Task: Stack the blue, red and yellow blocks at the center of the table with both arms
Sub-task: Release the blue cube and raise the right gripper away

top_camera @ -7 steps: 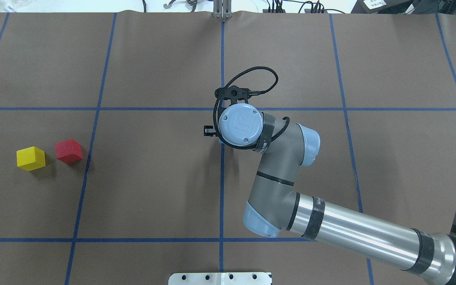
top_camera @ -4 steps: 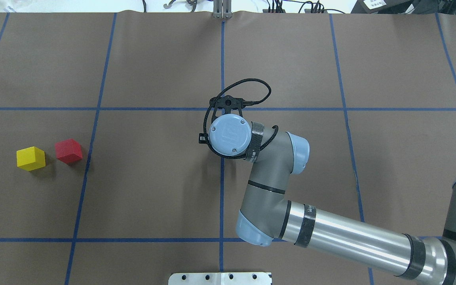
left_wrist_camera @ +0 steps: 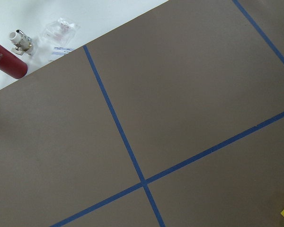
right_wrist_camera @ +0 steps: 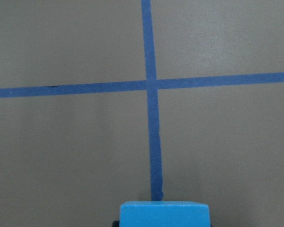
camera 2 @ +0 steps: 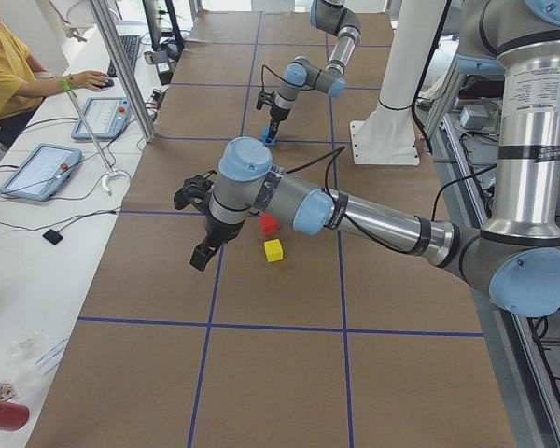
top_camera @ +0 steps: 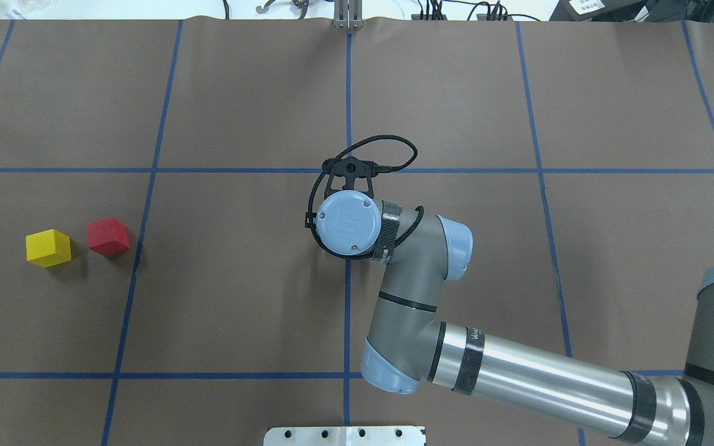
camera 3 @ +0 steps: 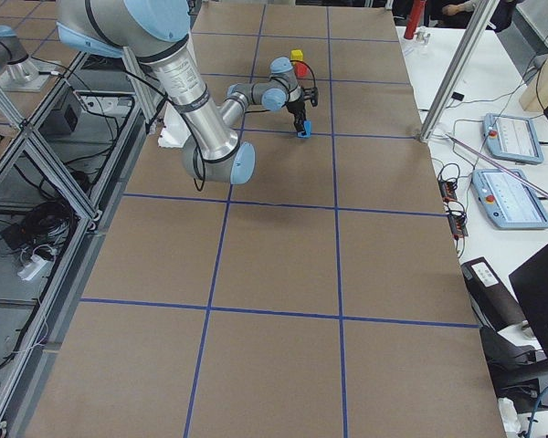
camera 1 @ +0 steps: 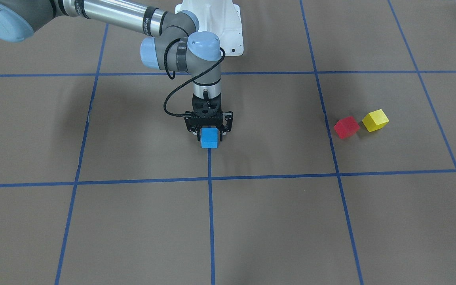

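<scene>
Your right gripper (camera 1: 209, 132) opens around the blue block (camera 1: 209, 137) at table centre; red block (camera 1: 346, 127) and yellow block (camera 1: 375, 120) wait at three o'clock in the front-facing view; probably light, rigid cubes, so grip opposite flat faces; left gripper (camera 2: 203, 254): cannot tell.

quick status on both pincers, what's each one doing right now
Right pincer: opening around the blue block, at the table's center line.
Left pincer: shows only in the left side view; cannot tell open or shut.
</scene>
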Robot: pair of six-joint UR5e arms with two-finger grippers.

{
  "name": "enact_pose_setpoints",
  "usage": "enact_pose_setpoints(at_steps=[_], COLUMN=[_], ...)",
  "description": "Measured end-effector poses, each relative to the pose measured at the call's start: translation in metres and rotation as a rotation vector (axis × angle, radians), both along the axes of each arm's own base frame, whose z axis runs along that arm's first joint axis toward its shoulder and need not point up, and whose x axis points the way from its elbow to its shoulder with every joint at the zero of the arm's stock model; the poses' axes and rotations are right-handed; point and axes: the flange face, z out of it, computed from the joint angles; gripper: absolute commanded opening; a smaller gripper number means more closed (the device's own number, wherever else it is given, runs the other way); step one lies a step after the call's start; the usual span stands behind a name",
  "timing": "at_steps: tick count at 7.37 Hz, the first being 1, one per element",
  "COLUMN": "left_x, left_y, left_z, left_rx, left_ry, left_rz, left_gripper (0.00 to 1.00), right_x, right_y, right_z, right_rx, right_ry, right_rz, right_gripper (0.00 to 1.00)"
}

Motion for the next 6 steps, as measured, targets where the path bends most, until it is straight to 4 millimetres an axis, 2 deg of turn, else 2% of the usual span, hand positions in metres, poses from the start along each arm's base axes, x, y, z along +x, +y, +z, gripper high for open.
enact_pose_setpoints(at_steps=[1, 2, 3, 4, 5, 6], left_x=[0.0, 0.0, 0.002, 0.007, 0.018, 0.035], left_y=[0.0, 0.0, 0.0, 0.001, 0.001, 0.002], left_z=[-0.001, -0.002, -0.006, -0.012, -0.018, -0.027], left_rx=[0.001, 0.004, 0.019, 0.051, 0.059, 0.009], left_ry=[0.0, 0.005, 0.022, 0.056, 0.107, 0.182], left_rz=[0.0, 0.003, 0.013, 0.034, 0.049, 0.031], left_gripper=[1.0, 1.0, 1.0, 1.0, 1.0, 1.0], right_x=[0.005, 0.023, 0.055, 0.105, 0.166, 0.24], right_y=[-0.005, -0.023, -0.053, -0.093, -0.13, -0.163], right_z=[-0.007, -0.016, -0.023, -0.025, -0.019, -0.001], right_rx=[0.006, 0.012, 0.008, -0.007, -0.016, -0.006], right_ry=[-0.011, -0.019, -0.014, -0.005, -0.004, -0.003], right_rz=[0.008, 0.03, 0.048, 0.038, 0.007, -0.039], right_gripper=[1.0, 1.0, 1.0, 1.0, 1.0, 1.0])
